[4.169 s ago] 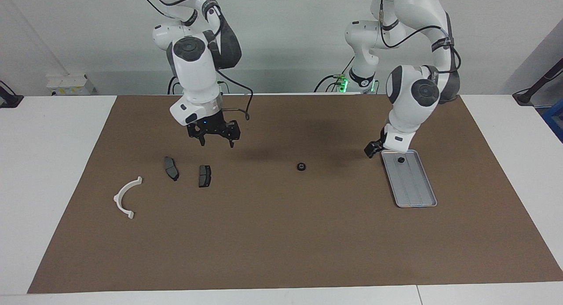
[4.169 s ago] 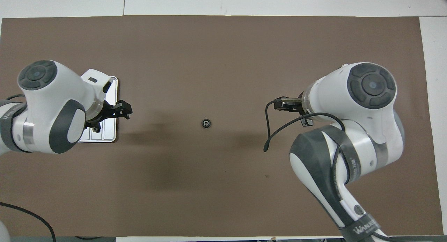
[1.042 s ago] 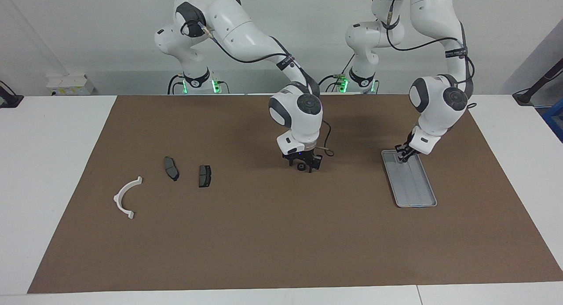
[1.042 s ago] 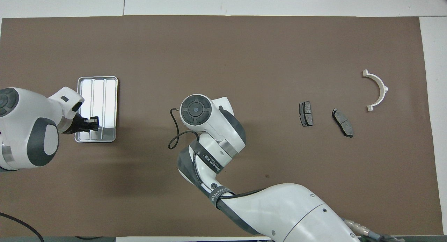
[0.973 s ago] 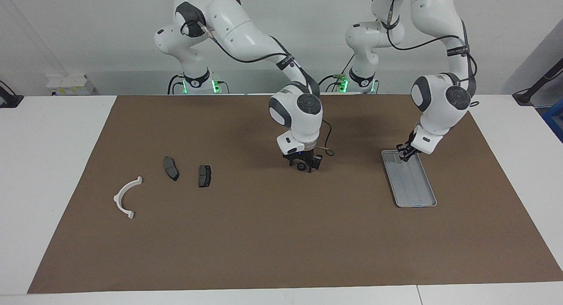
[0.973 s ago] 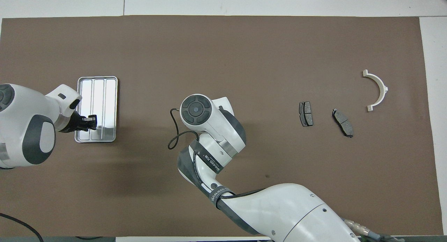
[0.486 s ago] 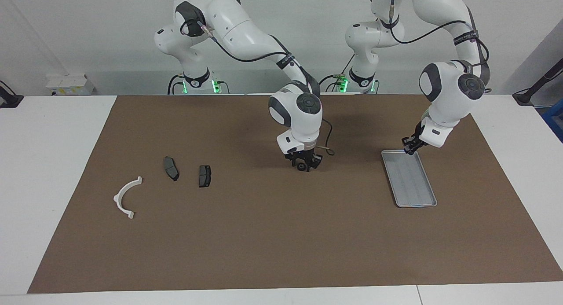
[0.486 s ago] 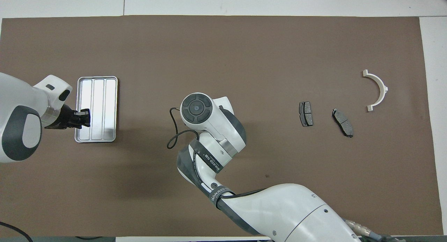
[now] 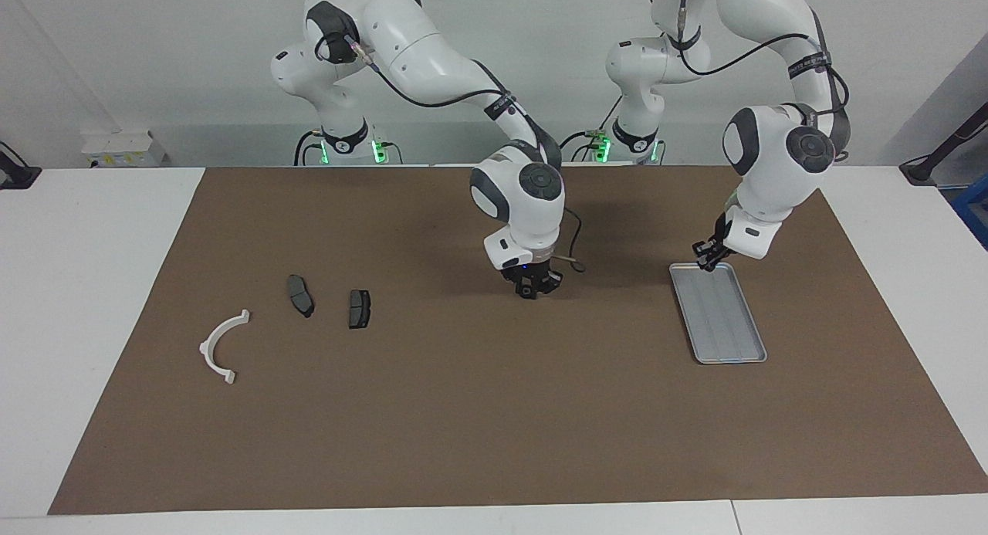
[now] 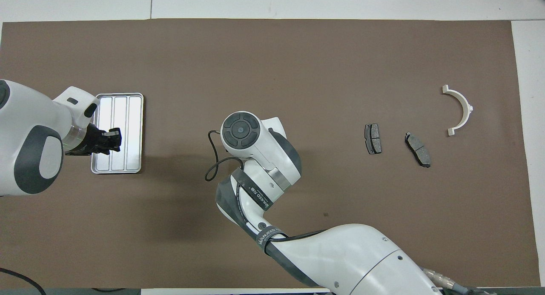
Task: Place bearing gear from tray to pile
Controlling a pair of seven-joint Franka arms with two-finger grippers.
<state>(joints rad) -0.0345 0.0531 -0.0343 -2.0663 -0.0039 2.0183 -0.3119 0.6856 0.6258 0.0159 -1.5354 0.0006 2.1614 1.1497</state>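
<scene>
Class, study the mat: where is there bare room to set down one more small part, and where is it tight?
Bare mat lies between the brake pads and the right hand, and along the whole strip farthest from the robots. Tight: between the two pads and the half-ring; the left hand hangs over the tray.

My white worktop [image 9: 93, 288] is covered across most of its width by a large brown rectangular mat [image 9: 494, 411], whose corners lie flat. At the worktop's edge nearest my bases, toward my right arm's end, sits a small white box with yellow labels [image 9: 123, 147]. A pale grey wall [image 9: 177, 49] rises there too. A black clamp [image 9: 15, 172] grips that same end.
</scene>
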